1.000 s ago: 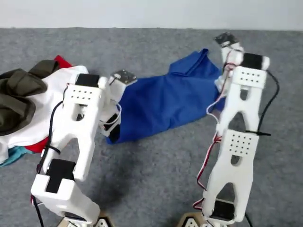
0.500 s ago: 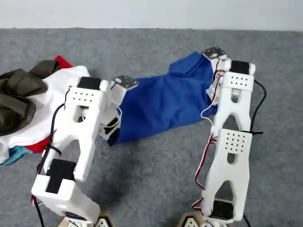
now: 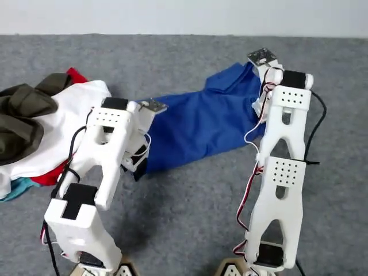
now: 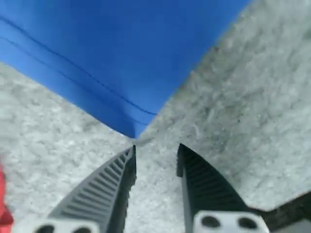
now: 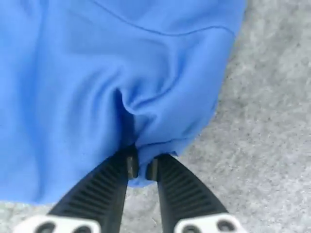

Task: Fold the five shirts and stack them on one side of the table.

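Standing here, I can't make out any writing at all: no print, label, brand mark or number on the blue shirt [image 3: 201,123], and none on the heap of shirts [image 3: 52,129] at the far left (I looked twice).
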`<state>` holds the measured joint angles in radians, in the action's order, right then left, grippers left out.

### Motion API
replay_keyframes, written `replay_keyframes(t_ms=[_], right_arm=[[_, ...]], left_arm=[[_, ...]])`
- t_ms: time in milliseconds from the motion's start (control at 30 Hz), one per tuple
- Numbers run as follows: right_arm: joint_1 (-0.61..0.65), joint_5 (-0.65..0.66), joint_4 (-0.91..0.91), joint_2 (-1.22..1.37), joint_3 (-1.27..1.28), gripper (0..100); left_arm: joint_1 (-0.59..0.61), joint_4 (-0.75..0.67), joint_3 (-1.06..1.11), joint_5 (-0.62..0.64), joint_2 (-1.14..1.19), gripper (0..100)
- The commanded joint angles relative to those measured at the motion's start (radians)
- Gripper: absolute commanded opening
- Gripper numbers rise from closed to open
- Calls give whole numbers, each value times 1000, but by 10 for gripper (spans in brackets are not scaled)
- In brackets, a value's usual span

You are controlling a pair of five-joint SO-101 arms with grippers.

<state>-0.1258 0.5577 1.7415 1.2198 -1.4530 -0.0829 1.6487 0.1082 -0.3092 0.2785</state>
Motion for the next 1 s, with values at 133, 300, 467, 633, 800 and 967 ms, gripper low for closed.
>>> replay_keyframes(t_ms=[133,300,467,633,800,967], right_arm=[[-7,9,21,-7,-49,9],[-8,9,21,-13,-51,9],[-12,9,21,-15,-51,9],[-28,9,28,-16,-51,9],[-59,11,56,-16,-52,9],[-131,54,59,-16,-43,8]], left_arm=[[-11,-110,-45,31,3,134],[-23,-129,-50,26,114,131],[-25,-130,-51,26,212,127],[-23,-123,-156,26,249,13],[-25,-60,-268,28,244,13],[-25,28,-341,26,250,13]])
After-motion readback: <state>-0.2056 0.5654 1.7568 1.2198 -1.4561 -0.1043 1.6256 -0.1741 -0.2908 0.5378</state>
